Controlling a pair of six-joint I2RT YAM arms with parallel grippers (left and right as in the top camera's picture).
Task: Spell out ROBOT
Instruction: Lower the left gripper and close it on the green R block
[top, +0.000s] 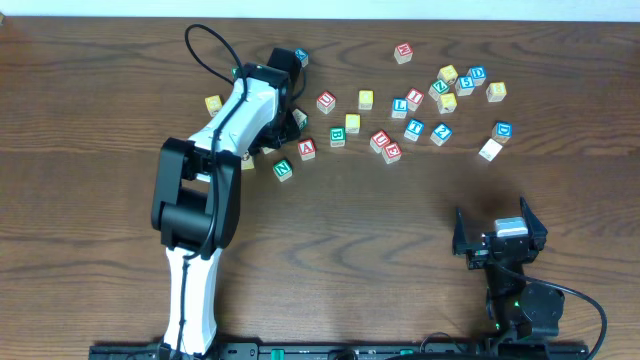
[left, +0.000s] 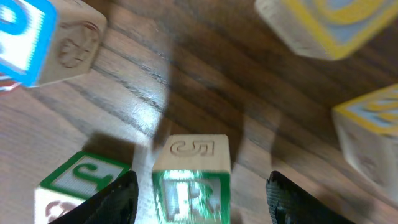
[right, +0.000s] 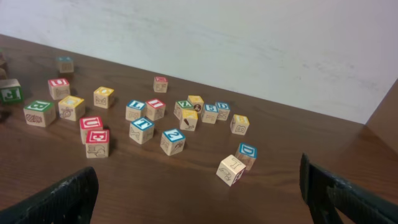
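Observation:
In the left wrist view a green R block (left: 191, 186) stands on the table between the fingers of my left gripper (left: 200, 190). The fingers are open, with a gap on each side of the block. In the overhead view my left gripper (top: 284, 108) is down among the blocks at the left end of the scatter, and its body hides the R block. A green B block (top: 338, 137) and a plain T block (top: 490, 150) lie in the scatter. My right gripper (top: 497, 228) is open and empty near the front right, its view (right: 199, 199) facing the blocks.
A green J block (left: 81, 180) sits just left of the left finger. A blue block (left: 31, 37) and yellow blocks (left: 323, 25) lie close ahead. Several lettered blocks spread across the table's far middle, among them a red A (top: 307, 149) and a green N (top: 283, 169).

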